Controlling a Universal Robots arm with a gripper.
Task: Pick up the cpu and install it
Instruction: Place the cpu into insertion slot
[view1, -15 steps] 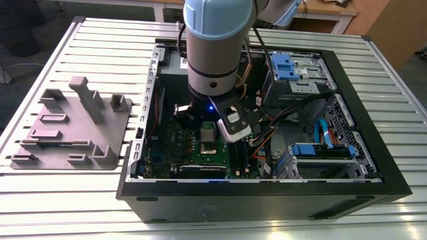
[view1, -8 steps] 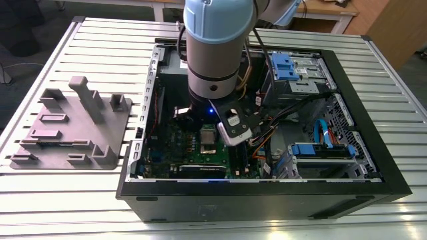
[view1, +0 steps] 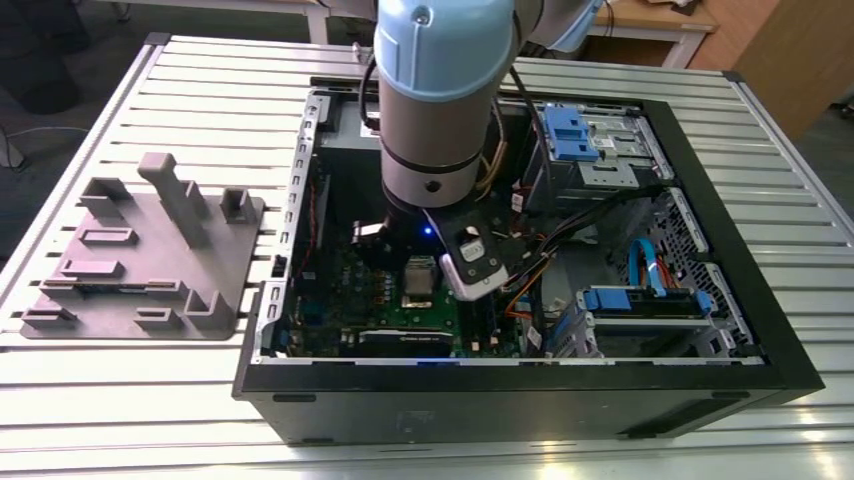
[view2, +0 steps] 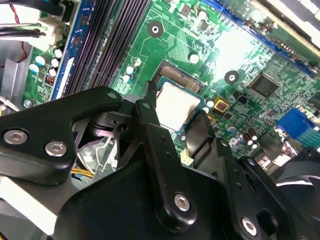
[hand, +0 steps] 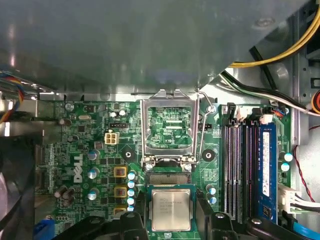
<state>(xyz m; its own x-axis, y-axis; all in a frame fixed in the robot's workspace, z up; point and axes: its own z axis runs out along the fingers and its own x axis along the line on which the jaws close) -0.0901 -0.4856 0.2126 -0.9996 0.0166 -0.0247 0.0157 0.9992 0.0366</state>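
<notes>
The cpu, a small square chip with a pale silver top, hangs low over the dark socket on the green motherboard. My gripper is shut on it, with one black finger against each of two opposite edges. The second wrist view shows the cpu level between the fingertips of the gripper. Just beyond the socket, the shiny hinged socket frame stands flipped open. In the exterior view the arm reaches straight down into the open computer case.
Black memory slots and a blue one run beside the socket. Loose cables hang near the case wall. A grey moulded tray with upright posts stands on the slatted table at the exterior view's left. Drive bays with blue clips fill the case's other side.
</notes>
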